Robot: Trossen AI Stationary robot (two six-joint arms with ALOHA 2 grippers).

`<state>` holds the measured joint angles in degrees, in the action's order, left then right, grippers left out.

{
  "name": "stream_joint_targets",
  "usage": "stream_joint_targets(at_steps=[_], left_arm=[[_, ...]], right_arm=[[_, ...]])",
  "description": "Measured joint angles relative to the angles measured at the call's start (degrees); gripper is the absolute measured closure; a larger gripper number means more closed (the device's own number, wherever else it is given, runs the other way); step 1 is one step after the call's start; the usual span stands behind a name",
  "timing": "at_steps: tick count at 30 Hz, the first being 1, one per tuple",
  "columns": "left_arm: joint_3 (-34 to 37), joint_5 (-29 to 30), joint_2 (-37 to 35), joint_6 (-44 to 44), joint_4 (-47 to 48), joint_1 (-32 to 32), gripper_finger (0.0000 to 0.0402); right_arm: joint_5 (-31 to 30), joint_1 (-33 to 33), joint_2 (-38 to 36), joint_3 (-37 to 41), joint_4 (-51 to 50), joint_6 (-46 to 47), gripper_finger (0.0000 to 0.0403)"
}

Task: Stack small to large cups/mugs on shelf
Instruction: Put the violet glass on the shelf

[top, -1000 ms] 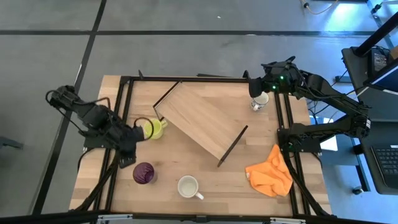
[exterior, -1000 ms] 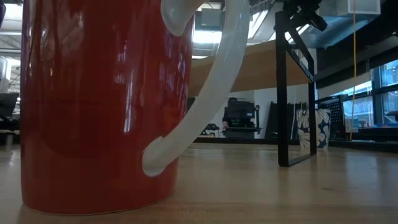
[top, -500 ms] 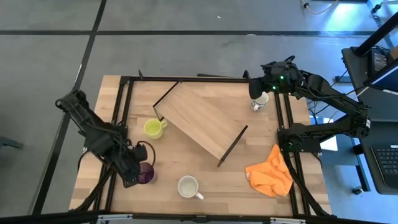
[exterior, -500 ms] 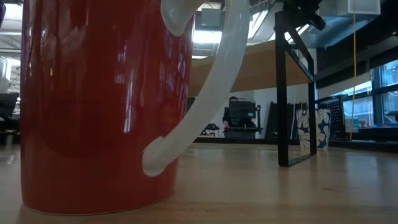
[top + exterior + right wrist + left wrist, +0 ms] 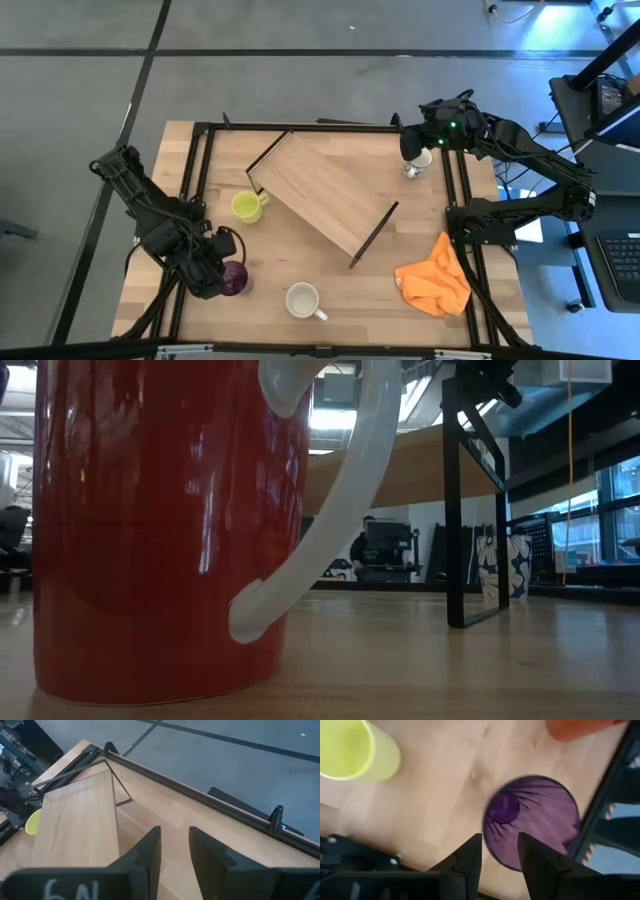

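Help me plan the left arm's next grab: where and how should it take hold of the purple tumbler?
Grip the tumbler by its rim wall from straight above, one finger inside, one outside. It stands upright, mouth open, with no handle visible. The left gripper is open over its near edge, and the yellow-green mug stands well clear.

Readable text: one marking only
White handwritten chars, approx. "6N", are showing on right gripper (image 5: 175, 855) body, just behind its fingers, facing the wrist camera; nothing else legible.
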<state>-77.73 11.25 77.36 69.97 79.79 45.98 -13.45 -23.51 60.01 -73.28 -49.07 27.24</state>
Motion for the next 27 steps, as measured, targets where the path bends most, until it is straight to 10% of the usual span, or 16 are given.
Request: stream_joint_targets(at_steps=[27], left_arm=[[9.0,-0.8,0.0,0.4,-6.9,-0.1,0.0282]], right_arm=[[-1.0,0.0,0.0,0.0,0.0,-0.8,0.0302]])
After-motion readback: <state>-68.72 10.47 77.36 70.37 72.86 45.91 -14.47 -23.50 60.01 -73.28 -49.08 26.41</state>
